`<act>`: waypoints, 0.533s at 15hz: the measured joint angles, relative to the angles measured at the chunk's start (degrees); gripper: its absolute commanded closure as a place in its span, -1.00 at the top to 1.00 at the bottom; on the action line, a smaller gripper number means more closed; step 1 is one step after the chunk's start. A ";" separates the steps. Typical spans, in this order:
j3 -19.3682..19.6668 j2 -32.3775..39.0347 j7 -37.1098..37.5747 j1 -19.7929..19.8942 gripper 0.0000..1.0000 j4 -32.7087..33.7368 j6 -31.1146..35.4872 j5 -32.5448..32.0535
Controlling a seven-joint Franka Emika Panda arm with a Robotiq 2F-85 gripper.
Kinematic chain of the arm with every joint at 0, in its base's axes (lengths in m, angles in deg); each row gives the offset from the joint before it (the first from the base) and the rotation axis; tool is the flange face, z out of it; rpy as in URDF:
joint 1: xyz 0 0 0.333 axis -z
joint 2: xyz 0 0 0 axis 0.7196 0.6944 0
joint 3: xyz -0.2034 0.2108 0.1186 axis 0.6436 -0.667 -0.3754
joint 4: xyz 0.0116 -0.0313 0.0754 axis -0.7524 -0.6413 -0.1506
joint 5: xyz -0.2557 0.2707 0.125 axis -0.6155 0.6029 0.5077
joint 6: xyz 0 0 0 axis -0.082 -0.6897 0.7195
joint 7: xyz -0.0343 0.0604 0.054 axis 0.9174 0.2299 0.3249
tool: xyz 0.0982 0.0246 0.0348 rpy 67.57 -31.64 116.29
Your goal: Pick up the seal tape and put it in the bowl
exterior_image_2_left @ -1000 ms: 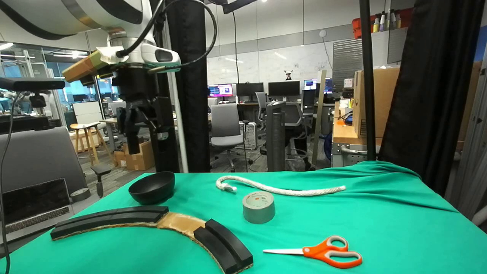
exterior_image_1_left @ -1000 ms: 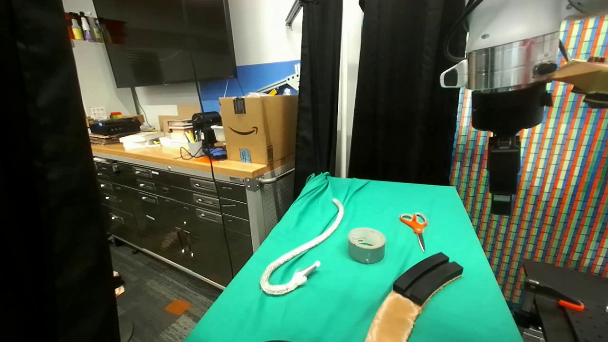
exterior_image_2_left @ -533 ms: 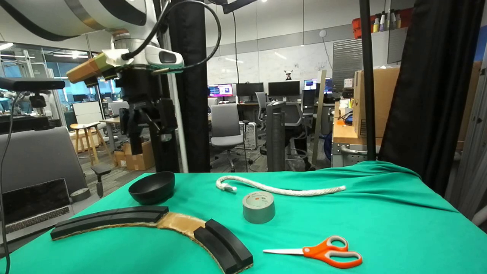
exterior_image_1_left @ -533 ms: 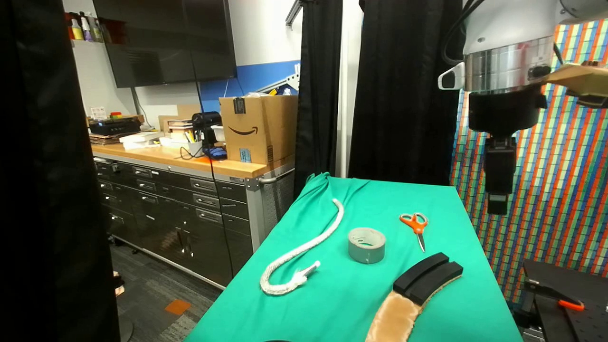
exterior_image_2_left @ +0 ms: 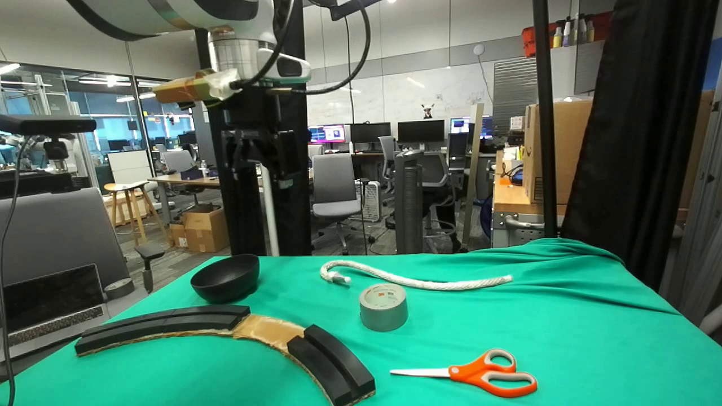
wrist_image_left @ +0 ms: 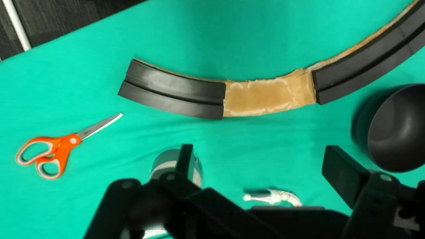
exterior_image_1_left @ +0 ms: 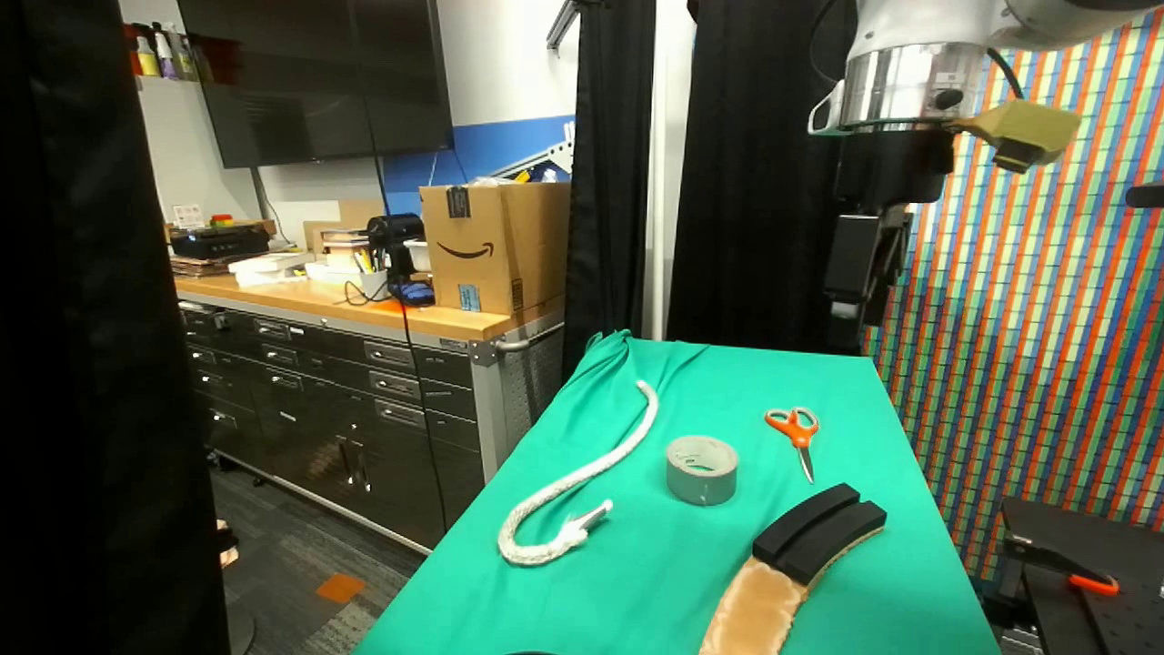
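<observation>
Black fabric curtain: hangs down one side of an exterior view and blocks part of the room from me.
Black drawer workbench with a wooden top: stands beyond that curtain, loaded with odds and ends.
Green cloth-covered table: my working surface, the cloth rumpled at one corner.
White-and-silver robot arm: comes in from the top in both exterior views, well above the table.
Brown cardboard box: sits on the end of the workbench.
Curved black-and-tan track: lies in an arc on the table, two grooved black pieces with a tan stretch between them.
Whitish braided rope: lies with one end hooked back; in my wrist view only bits show.
Black two-fingered gripper: I have its fingers spread wide, table showing between the tips.
Round black bowl: on the table near the track's longer black piece.
Orange-handled steel scissors: blades together, tips near one end of the track.
Silver-grey ring of seal tape: flat on the table, hole upward, between rope and scissors, well apart from the bowl. Toward the bowl, the track flanks one side, the rope's hooked end the other. In my wrist view one finger hides part of it.
</observation>
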 measured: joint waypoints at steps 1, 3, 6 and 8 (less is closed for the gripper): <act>0.53 0.44 0.10 0.65 1.00 -0.15 1.74 0.00; 1.33 1.57 0.33 2.48 1.00 -0.65 5.33 -0.61; 2.20 3.95 2.25 6.23 1.00 -2.11 10.48 -4.59; 2.81 6.43 3.49 8.65 1.00 -2.75 12.84 -7.91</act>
